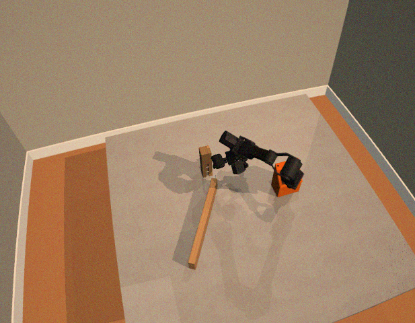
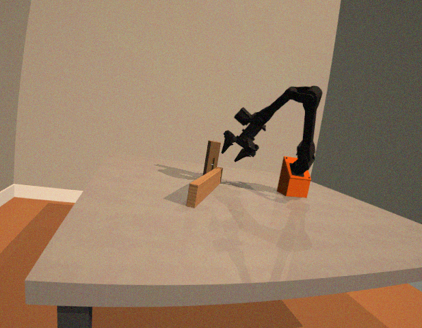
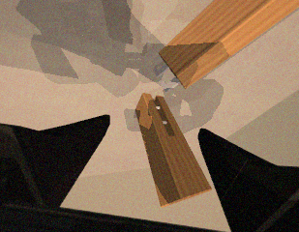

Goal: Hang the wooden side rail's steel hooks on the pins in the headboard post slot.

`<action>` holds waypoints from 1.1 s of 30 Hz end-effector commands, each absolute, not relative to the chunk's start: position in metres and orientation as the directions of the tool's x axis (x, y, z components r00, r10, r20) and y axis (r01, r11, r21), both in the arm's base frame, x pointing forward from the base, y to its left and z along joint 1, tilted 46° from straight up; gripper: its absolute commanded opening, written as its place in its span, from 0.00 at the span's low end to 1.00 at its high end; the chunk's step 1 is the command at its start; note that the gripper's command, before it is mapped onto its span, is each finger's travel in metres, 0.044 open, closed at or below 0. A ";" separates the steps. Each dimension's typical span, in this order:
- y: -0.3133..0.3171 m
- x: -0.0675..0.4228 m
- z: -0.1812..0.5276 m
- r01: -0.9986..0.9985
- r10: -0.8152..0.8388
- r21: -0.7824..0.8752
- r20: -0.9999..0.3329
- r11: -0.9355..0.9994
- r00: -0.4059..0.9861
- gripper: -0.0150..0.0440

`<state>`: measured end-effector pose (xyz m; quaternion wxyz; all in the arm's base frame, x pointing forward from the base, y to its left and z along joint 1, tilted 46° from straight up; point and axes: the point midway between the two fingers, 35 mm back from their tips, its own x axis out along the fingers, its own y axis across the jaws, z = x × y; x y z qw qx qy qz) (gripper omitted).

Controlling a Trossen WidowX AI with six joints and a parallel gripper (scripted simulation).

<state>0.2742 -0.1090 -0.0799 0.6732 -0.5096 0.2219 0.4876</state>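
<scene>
The wooden headboard post [image 1: 204, 160] [image 2: 213, 155] [image 3: 168, 155] stands upright on the grey table [image 1: 305, 243] [image 2: 133, 247]. Its slot shows two small pins [image 3: 162, 115] in the wrist view. The long wooden side rail [image 1: 202, 224] [image 2: 204, 186] [image 3: 226, 34] lies flat on the table. Its hooked end [image 3: 169, 85] is close to the post's base, outside the slot. My gripper [image 1: 228, 165] [image 2: 230, 155] [image 3: 154, 126] is open and empty. It hangs in the air just beside the post's top, above the rail's near end, touching neither.
The arm's orange base block [image 1: 282, 184] [image 2: 292, 180] stands on the table to the right of the post. The table's front edge [image 2: 204, 292] drops to an orange floor [image 1: 44, 243].
</scene>
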 end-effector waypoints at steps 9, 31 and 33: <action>-0.091 0.301 -0.065 -0.902 0.369 -0.328 -0.830 0.281 0.418 1.00; -0.089 0.298 -0.066 -0.241 0.154 0.063 -0.913 0.968 0.379 1.00; -0.089 0.297 -0.066 -0.135 0.132 0.086 -0.917 0.987 0.377 1.00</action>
